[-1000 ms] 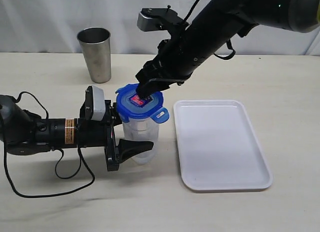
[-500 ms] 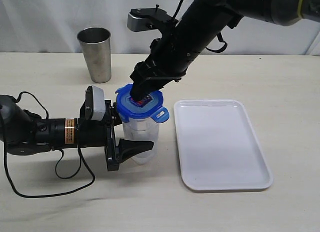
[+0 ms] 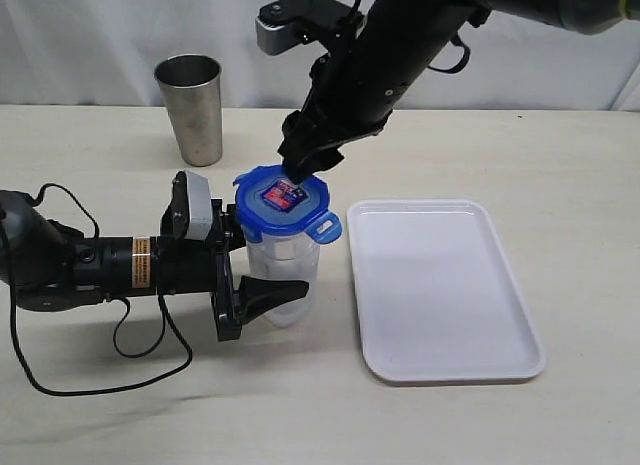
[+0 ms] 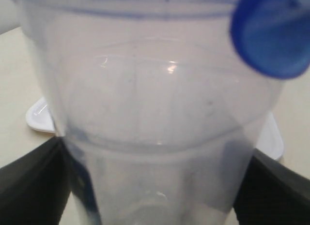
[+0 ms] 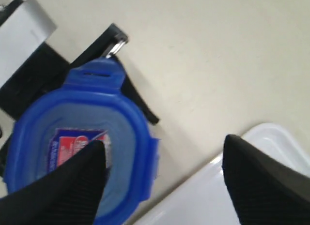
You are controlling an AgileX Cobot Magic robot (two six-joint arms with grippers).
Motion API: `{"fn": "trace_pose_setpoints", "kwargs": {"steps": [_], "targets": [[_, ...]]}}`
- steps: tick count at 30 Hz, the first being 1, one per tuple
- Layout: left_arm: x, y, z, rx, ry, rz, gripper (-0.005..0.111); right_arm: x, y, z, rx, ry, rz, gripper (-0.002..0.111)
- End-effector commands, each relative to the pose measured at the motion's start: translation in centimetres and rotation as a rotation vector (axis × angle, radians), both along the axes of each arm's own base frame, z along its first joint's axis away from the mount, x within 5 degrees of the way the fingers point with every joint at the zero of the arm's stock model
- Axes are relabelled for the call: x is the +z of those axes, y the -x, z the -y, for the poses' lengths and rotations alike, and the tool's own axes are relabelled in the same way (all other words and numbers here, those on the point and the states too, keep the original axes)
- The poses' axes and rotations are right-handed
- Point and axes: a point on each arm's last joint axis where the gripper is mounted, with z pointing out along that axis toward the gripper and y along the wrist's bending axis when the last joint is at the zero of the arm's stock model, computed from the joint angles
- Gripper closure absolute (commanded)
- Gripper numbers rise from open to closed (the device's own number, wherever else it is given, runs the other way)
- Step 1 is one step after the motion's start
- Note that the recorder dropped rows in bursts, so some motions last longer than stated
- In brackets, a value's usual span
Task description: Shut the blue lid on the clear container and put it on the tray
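Lifted off the blue lid (image 3: 283, 200), the right gripper (image 3: 305, 167) is being held spread just above it; the clear container (image 3: 280, 275) beneath is being clamped upright by the left gripper (image 3: 262, 270), beside the tray (image 3: 450, 375).

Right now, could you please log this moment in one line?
left claw: gripping clear container | right claw: open, above blue lid | lid flap: one sticks out | tray: bare
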Motion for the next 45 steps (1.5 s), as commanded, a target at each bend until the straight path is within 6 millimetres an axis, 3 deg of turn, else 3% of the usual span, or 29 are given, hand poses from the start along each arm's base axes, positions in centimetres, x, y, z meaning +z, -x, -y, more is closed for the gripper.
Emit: {"fn": "trace_pose_setpoints", "kwargs": {"steps": [1,4,7,12,15,21,28,37,45], "targets": [[0.1,-0.2,0.0,0.019,-0.004,0.002,0.107,1.4,-0.4,0.5,-0.032,0.008,0.118,0.043],[0.1,-0.2,0.0,0.019,-0.004,0.002,0.107,2.4,0.0,0.8,-0.030,-0.002,0.138,0.045],[0.1,-0.2,0.0,0.019,-0.004,0.002,0.107,3.8,1.0,1.3,0.007,0.006,0.143,0.056],[0.1,-0.3,0.0,0.021,-0.004,0.004,0.107,6.0,4.3,2.0,0.241,0.035,0.060,0.060],[0.1,-0.3,0.0,0.021,-0.004,0.004,0.107,6.8,5.9,1.3,0.334,0.039,0.087,0.061],[0.1,-0.3,0.0,0.021,-0.004,0.004,0.107,4.7,9.1,-0.7,0.548,0.379,0.197,0.062],[0.1,-0.3,0.0,0.021,-0.004,0.004,0.107,1.2,10.8,-2.4,0.746,0.686,0.380,0.062],[0.1,-0.3,0.0,0.021,-0.004,0.004,0.107,0.4,10.2,-3.3,0.795,0.685,0.533,0.070],[0.1,-0.2,0.0,0.019,-0.005,0.004,0.107,-0.9,9.9,-3.6,0.808,0.695,0.499,0.070]]}}
